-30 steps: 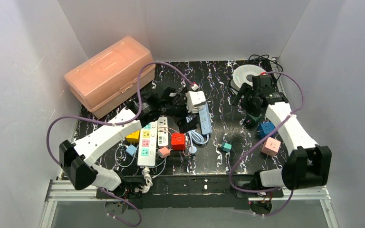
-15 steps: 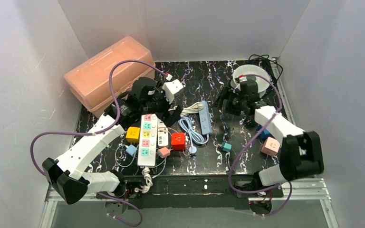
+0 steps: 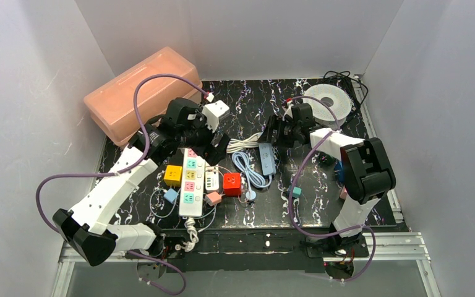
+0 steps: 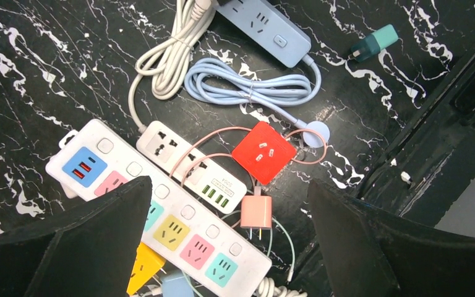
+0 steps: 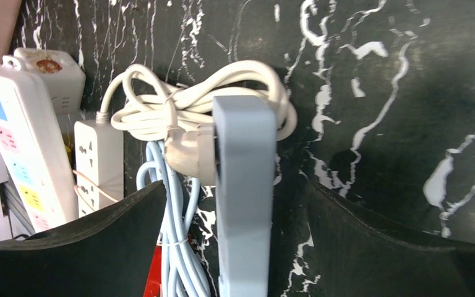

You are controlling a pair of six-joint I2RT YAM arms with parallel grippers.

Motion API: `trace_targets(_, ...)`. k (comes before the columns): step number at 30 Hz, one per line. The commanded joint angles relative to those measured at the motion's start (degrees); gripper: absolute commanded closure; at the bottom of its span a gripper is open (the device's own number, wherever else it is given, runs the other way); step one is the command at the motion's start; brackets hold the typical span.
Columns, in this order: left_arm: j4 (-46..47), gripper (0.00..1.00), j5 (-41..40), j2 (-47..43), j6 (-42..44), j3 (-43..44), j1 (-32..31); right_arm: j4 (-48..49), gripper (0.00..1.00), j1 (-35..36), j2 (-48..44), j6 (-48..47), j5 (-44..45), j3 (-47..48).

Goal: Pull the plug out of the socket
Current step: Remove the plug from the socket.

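Both the left gripper, drawn back, and the right gripper, swung over the blue strip, are held wide open and empty, with the white plug still seated in it, ungrasped.

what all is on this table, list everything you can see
storage box: 1, translucent peach, far left
spool: 1, white, far right
loose cables: a tangle, black, far right corner
blue power strip: 1, light blue, centre
white plug: 1, white, plugged in near the blue strip's far end
cable bundle: 1, white, beside the blue strip
cable coil: 1, light blue, beside the blue strip
large power strip: 1, white with coloured sockets, left of centre
small power strip: 1, white, against the large one
red cube: 1, red, centre
yellow cube: 1, yellow, left of the large strip
pink charger: 1, pink, near the red cube
teal plug: 1, teal, right of centre
left gripper: 1, black, open above the white strips
right gripper: 1, black, open astride the blue strip
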Motion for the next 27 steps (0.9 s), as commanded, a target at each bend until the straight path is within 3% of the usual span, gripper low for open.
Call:
trace_targets(1,-3.2,0.02,-0.5,-0.7,-1.1,3.0,0.4,6.0,0.12,2.1,-0.4,-0.6,-0.9,-1.5)
trace_targets(7,-2.8,0.02,-0.2,-0.1,-2.2,4.0,0.6,7.8,0.33,4.1,0.9,1.8,0.7,-2.3)
trace_targets(12,-2.3,0.02,0.4,-0.3,-2.2,4.3,0.9,9.2,0.37,5.3,1.8,2.8,1.7,-3.6)
trace_targets(16,-1.8,0.02,0.8,-0.2,-1.9,4.6,1.2,9.7,0.38,5.8,2.3,3.3,2.6,-4.7)
trace_targets(19,-1.3,0.02,1.7,0.1,-2.3,4.9,1.4,9.7,0.25,6.9,2.3,3.2,3.9,-5.9)
trace_targets(22,-0.9,0.02,2.6,0.5,-2.5,5.1,1.5,10.2,0.24,8.0,2.0,3.2,5.4,-7.3)
trace_targets(25,-0.7,0.02,3.2,0.7,-2.3,5.0,1.6,12.3,0.36,8.2,0.9,3.9,6.9,-9.0)
trace_targets(27,-0.3,0.02,3.7,0.6,-1.7,4.3,1.6,12.9,0.53,8.1,-0.1,4.1,8.5,-9.4)
